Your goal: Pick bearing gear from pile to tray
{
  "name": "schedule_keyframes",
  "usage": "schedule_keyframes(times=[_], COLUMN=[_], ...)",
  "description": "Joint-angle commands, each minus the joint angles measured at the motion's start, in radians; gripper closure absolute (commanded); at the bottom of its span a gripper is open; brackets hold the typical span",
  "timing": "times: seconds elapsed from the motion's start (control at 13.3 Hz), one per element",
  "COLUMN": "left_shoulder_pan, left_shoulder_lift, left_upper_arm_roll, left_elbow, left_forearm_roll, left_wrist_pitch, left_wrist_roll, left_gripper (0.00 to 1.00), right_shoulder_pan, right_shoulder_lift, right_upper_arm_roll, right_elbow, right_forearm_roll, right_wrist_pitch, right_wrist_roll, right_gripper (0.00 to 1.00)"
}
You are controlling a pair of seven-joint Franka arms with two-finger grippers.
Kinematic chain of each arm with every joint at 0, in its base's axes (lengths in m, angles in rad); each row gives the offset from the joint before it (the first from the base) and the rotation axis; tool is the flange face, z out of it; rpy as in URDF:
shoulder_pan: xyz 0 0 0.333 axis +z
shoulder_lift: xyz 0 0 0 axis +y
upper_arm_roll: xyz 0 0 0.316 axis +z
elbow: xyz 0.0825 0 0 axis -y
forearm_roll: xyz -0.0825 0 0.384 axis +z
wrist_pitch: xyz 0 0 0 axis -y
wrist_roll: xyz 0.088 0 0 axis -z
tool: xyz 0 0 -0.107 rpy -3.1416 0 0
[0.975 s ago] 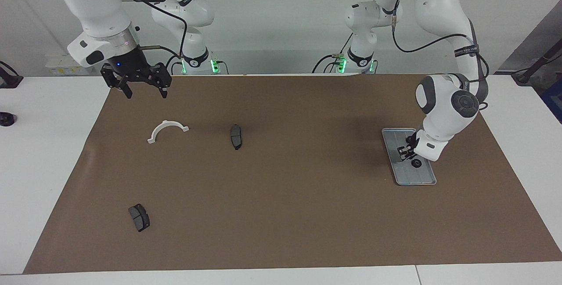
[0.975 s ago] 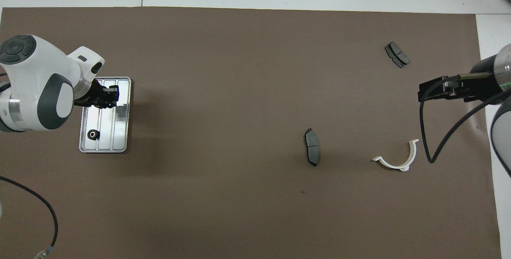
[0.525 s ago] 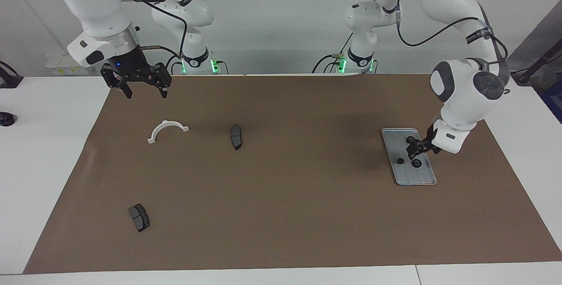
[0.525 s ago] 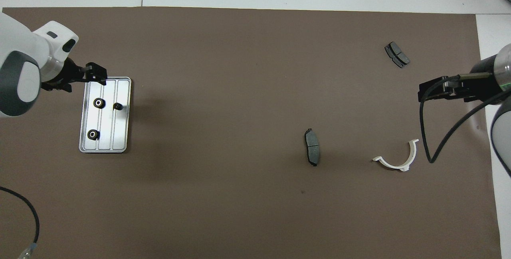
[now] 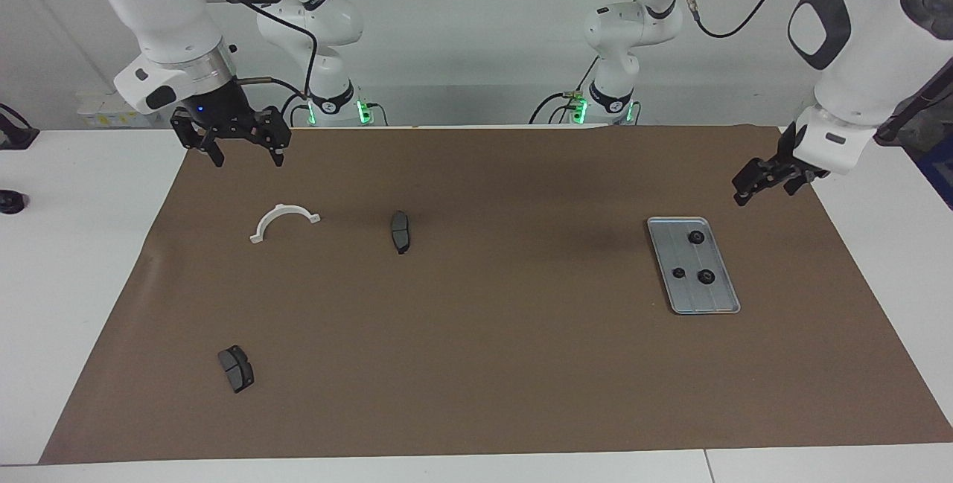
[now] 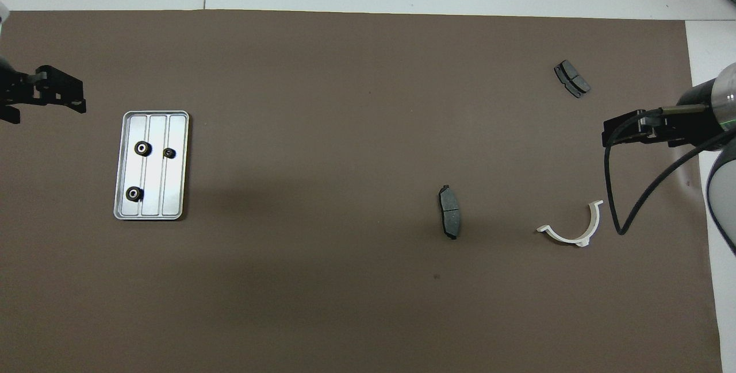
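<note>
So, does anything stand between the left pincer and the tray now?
Nothing visible does. The left pincer hangs open in the air over bare mat, just off the tray. Only mat lies between them. Three small black round pieces lie in the tray.

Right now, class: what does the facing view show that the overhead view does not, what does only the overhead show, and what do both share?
Only the facing view shows the two arm bases, the wall, and the right tool with its fingers spread open.

Only the overhead view shows white centres on two of the three black round parts in the tray.

Both show the tray, the three round parts, the white bracket, two brake pads, and the left tool, raised off the tray, empty.
</note>
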Motion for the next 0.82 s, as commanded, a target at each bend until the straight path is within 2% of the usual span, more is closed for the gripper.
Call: schedule_keyframes(times=[0.0, 0.15, 0.75], left_shoulder_pan=[0.009, 0.009, 0.011], left_shoulder_lift=[-0.079, -0.081, -0.081], left_upper_arm_roll=[0.001, 0.003, 0.001], left_elbow=[-0.02, -0.02, -0.036], left_forearm_roll=[-0.015, -0.055, -0.056], left_wrist_pitch=[-0.049, -0.042, 0.03], left_wrist_roll=[0.022, 0.025, 0.065], left_gripper=[0.0, 0.0, 0.0], right_shoulder_pan=[-0.005, -0.005, -0.005], right_shoulder_lift=[-0.002, -0.002, -0.002], right_upper_arm_roll=[0.0, 0.0, 0.0], right_elbow=[-0.002, -0.002, -0.002], right_forearm_roll=[0.024, 0.022, 0.022], right_wrist_pitch=[-0.011, -0.011, -0.011], right_wrist_roll=[-0.017, -0.017, -0.017], right_gripper=[0.0, 0.0, 0.0])
